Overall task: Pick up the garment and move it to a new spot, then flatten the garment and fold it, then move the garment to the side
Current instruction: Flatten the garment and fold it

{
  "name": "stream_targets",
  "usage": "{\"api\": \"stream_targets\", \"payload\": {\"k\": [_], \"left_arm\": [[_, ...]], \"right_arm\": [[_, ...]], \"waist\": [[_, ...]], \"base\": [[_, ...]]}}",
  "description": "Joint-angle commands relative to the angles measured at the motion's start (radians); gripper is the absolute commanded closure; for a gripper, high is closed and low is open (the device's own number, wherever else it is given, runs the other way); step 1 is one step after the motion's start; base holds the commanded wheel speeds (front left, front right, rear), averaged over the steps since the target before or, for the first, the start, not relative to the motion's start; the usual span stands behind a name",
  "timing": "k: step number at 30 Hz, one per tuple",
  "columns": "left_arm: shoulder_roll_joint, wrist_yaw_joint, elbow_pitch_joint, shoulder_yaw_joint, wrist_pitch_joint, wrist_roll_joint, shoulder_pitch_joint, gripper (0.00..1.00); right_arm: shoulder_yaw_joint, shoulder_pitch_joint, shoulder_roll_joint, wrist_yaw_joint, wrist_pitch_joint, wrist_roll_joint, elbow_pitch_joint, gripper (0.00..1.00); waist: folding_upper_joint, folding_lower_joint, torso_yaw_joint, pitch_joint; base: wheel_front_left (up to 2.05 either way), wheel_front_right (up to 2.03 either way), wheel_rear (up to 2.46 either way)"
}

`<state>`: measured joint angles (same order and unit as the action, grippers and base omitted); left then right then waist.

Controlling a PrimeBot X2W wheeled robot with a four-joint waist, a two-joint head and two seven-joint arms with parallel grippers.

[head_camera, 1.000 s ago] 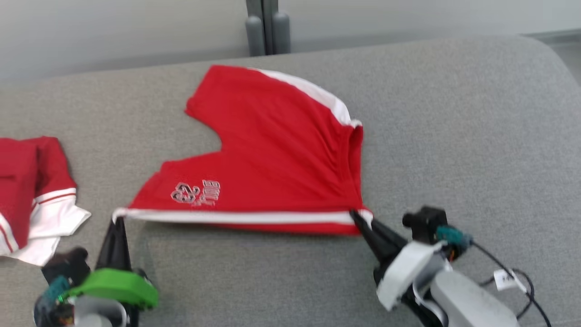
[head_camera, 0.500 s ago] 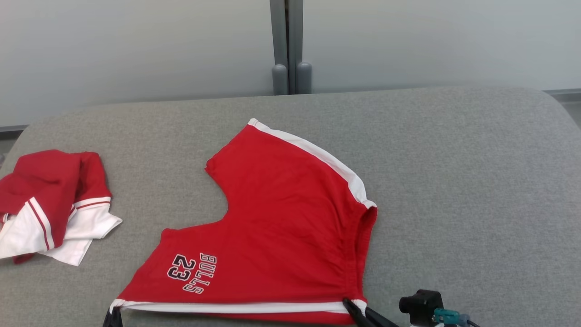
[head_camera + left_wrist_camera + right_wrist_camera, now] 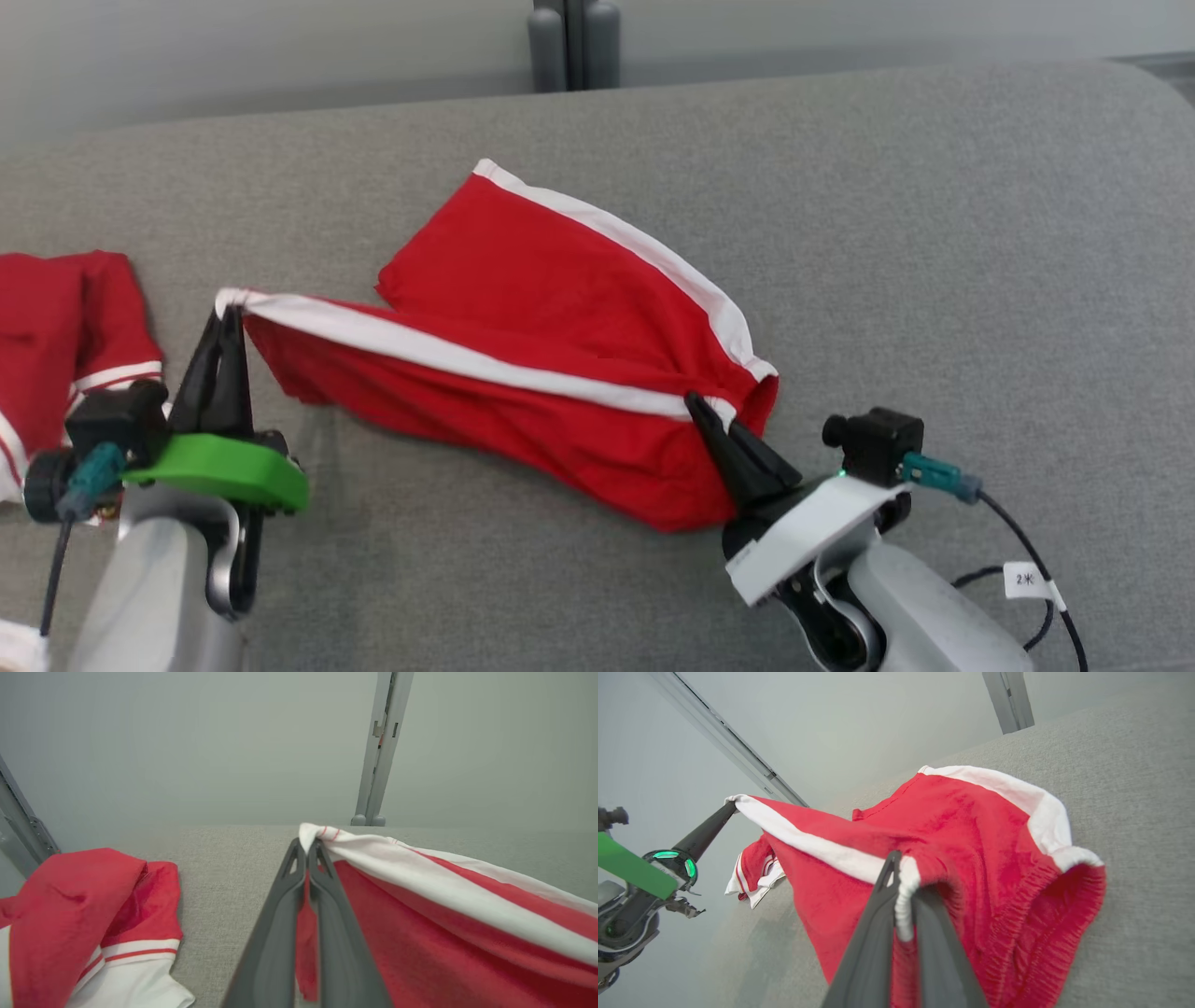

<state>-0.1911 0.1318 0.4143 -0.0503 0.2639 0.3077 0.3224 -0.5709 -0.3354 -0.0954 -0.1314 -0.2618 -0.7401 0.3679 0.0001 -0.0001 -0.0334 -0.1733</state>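
Head view, lower left: the left gripper (image 3: 227, 317) is clamped on a white-banded corner of the red shorts (image 3: 560, 299), holding that corner lifted above the grey cushion (image 3: 934, 233). Right of centre, lower down, the right gripper (image 3: 698, 406) is pinched shut on the waistband end of the same white stripe. Between the two, the striped edge runs taut, slanting down from left to right across mid-frame, with red cloth sagging beneath it. Beyond that edge the rest of the shorts lies on the cushion, one leg reaching toward upper centre with a white stripe along its right side.

Left wrist view shows red cloth pinched between the closed fingers, the white hem folded over their tips. Right wrist view shows the gathered waistband caught between that gripper's fingers.

At the left edge of the head view a second garment (image 3: 65, 327), red and white, lies crumpled, apart from the shorts. At top centre a grey post (image 3: 571, 42) stands behind the cushion against a pale wall (image 3: 233, 47).
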Motion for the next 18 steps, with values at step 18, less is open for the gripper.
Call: {"api": "stream_targets", "payload": {"k": [18], "left_arm": [[-0.183, -0.003, 0.298, -0.294, 0.001, 0.033, 0.49, 1.0]], "right_arm": [[0.114, -0.107, 0.043, 0.001, -0.005, -0.142, -0.181, 1.0]], "waist": [[-0.0001, 0.0001, 0.207, -0.351]], "base": [[0.0, 0.0, 0.0]]}}
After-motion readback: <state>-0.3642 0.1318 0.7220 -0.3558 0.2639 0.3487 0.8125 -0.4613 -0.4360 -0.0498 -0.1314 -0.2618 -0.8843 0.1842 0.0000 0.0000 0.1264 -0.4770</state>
